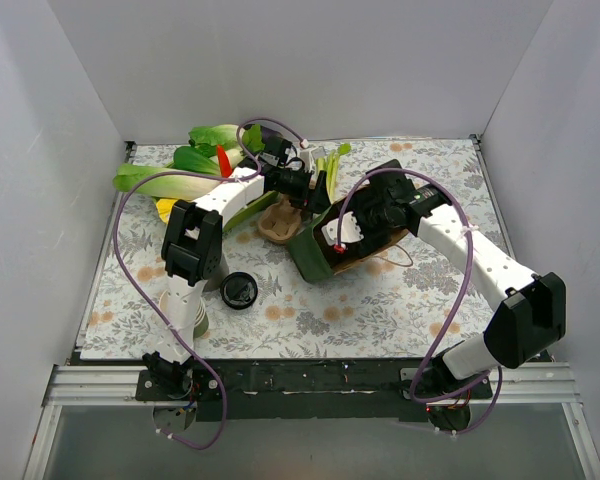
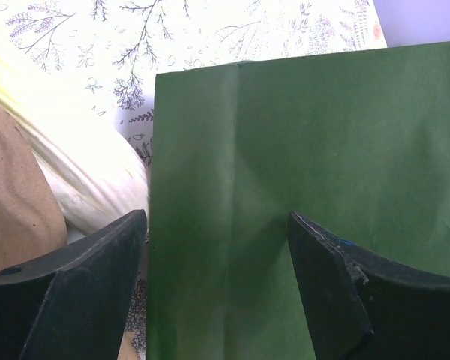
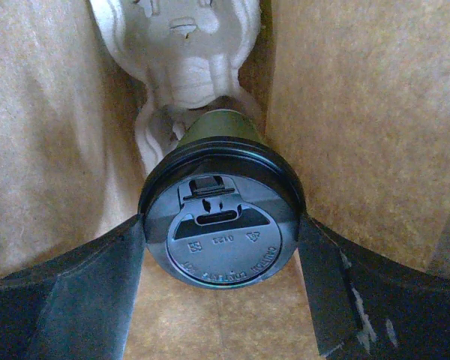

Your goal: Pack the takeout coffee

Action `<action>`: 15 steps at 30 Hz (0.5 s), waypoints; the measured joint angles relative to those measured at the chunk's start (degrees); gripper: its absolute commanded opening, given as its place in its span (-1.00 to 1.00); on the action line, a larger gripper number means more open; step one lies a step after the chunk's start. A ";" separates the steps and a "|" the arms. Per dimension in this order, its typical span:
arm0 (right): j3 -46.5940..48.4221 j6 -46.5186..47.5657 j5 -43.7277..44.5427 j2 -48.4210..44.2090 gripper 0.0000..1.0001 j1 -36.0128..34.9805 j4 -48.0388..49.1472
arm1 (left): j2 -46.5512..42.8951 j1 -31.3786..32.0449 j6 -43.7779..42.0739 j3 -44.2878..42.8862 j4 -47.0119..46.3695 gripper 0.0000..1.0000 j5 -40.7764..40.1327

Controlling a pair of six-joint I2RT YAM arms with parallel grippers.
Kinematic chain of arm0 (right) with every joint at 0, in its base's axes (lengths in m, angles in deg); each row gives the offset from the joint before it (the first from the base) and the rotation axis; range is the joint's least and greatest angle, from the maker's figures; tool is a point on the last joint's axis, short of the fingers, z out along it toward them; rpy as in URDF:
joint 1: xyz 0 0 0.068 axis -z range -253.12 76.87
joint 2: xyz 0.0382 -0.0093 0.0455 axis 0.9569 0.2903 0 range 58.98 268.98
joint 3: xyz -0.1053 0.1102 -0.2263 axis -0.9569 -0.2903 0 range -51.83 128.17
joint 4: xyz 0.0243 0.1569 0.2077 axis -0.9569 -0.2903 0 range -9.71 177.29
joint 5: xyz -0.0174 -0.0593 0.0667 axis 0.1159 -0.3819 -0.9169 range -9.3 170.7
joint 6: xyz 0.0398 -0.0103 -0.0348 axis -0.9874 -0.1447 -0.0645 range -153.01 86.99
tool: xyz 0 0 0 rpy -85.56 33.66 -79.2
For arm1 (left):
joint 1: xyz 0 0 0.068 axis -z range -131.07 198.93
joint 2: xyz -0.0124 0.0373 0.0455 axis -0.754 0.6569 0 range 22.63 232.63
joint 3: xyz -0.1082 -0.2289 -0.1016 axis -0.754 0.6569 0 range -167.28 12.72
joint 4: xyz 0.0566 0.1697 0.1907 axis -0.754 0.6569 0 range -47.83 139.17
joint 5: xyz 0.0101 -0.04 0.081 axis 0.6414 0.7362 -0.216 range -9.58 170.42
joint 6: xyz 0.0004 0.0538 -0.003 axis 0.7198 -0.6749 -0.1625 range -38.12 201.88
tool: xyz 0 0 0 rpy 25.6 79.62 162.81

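Right hand [image 3: 221, 221] pinches the lidded takeout coffee [image 3: 221, 247] between its fingers, inside the bag [image 3: 360, 112]; left hand [image 2: 216, 219] stands spread.

The left arm's two black fingers [image 2: 82, 300] are standing wide apart at the bottom of the view, one at each side. A flat dark green paper panel [image 2: 300, 150], creased vertically near its left edge, is filling the gap between them and running off to the right; whether either finger is touching it cannot be told. Above it, the table [image 2: 172, 30], covered in white cloth with a fine plant print, is showing. A pale cream rounded stalk [image 2: 90, 180] is lying just beside the panel's left edge, and a tan moulded pulp piece [image 2: 15, 202] is sitting at the far left.
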 measured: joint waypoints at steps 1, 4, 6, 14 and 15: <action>0.00 0.17 -0.09 0.00 -0.97 0.00 0.00 | 0.00 -0.02 0.00 0.00 0.11 0.51 0.02; 0.00 0.61 -0.22 0.13 -0.97 0.00 0.00 | 0.00 -0.09 -0.02 0.00 0.46 0.51 0.09; 0.00 0.98 -0.33 0.39 -0.97 0.02 0.02 | 0.00 -0.11 -0.02 0.00 0.70 0.51 0.07; 0.00 2.03 -0.31 2.82 -0.97 0.04 0.37 | 0.00 -0.11 -0.07 0.00 1.29 0.51 0.09; 0.00 2.25 -0.31 2.93 -0.97 0.04 0.50 | 0.00 -0.11 -0.09 0.00 1.33 0.51 0.09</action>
